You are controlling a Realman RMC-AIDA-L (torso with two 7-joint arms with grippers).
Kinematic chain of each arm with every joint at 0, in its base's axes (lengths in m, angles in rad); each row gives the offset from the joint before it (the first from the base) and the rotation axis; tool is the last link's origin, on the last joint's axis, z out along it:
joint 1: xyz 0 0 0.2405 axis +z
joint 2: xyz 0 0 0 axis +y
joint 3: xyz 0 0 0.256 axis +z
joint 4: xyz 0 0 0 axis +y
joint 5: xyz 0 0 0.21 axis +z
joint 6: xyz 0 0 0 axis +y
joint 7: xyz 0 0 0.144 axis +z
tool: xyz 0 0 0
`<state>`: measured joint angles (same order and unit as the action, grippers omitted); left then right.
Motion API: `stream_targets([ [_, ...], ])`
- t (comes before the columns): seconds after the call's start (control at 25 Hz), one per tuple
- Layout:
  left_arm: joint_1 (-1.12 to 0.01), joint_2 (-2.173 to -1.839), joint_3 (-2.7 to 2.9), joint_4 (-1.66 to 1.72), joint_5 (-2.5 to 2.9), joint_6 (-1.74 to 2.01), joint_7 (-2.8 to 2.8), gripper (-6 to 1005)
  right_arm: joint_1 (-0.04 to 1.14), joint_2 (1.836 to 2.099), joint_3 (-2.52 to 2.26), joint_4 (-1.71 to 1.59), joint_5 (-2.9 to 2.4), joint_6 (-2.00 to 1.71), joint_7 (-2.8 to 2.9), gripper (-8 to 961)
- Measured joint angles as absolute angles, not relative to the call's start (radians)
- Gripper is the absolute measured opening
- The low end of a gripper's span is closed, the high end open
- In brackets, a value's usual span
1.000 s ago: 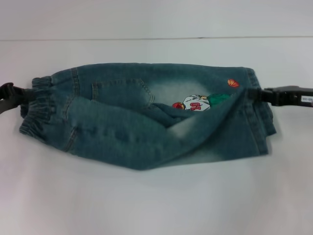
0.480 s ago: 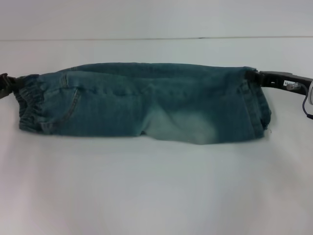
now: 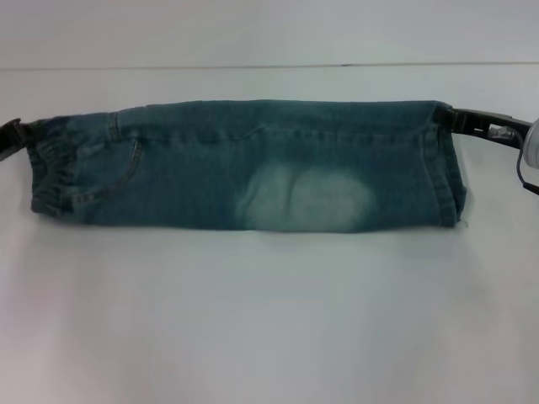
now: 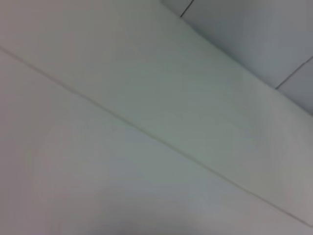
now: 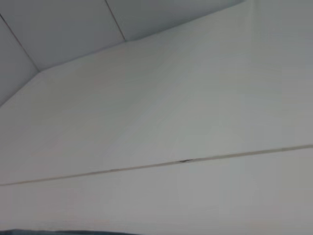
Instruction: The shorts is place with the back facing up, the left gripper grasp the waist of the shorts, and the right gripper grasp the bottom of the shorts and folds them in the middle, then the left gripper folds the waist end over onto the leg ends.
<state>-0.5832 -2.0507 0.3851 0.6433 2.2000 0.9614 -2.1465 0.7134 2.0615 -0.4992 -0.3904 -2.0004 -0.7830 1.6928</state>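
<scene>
Shorts lie folded lengthwise on white table.

A plain white counter fills the view, and the shorts lie on it, folded lengthwise into one long flat denim band.

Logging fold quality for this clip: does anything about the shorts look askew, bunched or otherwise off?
Nothing stands out. The shorts lie folded lengthwise as one flat band, the waist by the left gripper and the leg ends by the right gripper. The pale washed patch is just the denim's fade.
</scene>
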Motion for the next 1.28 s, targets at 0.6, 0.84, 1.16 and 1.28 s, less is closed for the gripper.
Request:
stream_targets([
  [0.6,-0.608,-2.092,0.396,0.641,2.129,0.909,-1.933,56,0.78,2.082,-0.507,-0.375,-2.0,-0.658,1.597,47],
  [0.84,-0.617,-2.117,0.405,0.632,2.126,0.818,-1.907,182,0.787,2.086,-0.508,-0.362,-1.981,-0.65,1.571,55],
  [1.16,-0.579,-2.119,0.4,0.642,2.125,0.802,-1.895,327,0.765,2.083,-0.499,-0.358,-1.958,-0.688,1.563,415],
  [1.28,-0.549,-2.111,0.398,0.668,2.119,0.827,-1.902,440,0.739,2.074,-0.498,-0.372,-1.929,-0.776,1.564,538],
])
